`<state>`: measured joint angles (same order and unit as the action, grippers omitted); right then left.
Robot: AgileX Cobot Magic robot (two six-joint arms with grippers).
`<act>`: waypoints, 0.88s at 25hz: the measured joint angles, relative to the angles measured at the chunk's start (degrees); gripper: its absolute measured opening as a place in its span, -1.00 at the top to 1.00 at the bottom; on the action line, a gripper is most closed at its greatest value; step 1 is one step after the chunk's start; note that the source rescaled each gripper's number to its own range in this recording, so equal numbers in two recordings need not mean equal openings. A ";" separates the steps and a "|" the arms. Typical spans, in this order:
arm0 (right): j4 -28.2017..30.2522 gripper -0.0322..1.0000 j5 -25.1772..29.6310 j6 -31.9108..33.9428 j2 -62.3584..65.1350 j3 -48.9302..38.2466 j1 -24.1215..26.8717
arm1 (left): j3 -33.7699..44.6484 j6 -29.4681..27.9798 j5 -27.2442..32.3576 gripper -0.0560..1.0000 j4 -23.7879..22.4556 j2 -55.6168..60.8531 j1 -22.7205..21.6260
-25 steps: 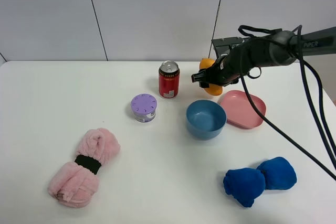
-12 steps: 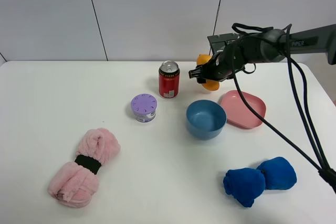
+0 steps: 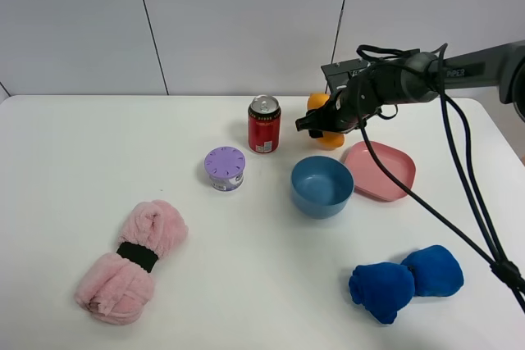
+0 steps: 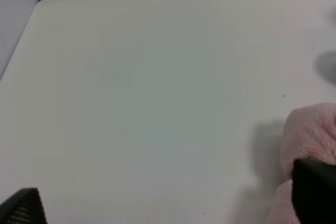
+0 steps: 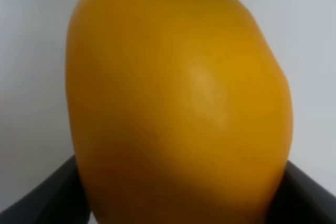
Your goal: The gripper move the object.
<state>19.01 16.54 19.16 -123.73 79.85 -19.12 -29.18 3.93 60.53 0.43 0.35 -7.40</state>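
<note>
Now the black right gripper clamps its jaws on the glossy orange-yellow mango-shaped oval. That's just behind the round blue bowl

one red can, one purple-lidded container, one blue bowl, one pink plate, one orange mango, one pink towel roll, one blue towel roll
</note>
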 joint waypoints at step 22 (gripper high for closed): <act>-0.65 -0.57 32.79 -13.42 14.87 0.06 0.00 | 0.00 0.00 0.00 -1.00 0.00 0.00 0.00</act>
<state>18.36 49.33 5.75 -108.86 79.91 -19.12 -29.18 3.93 60.53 0.43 0.35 -7.40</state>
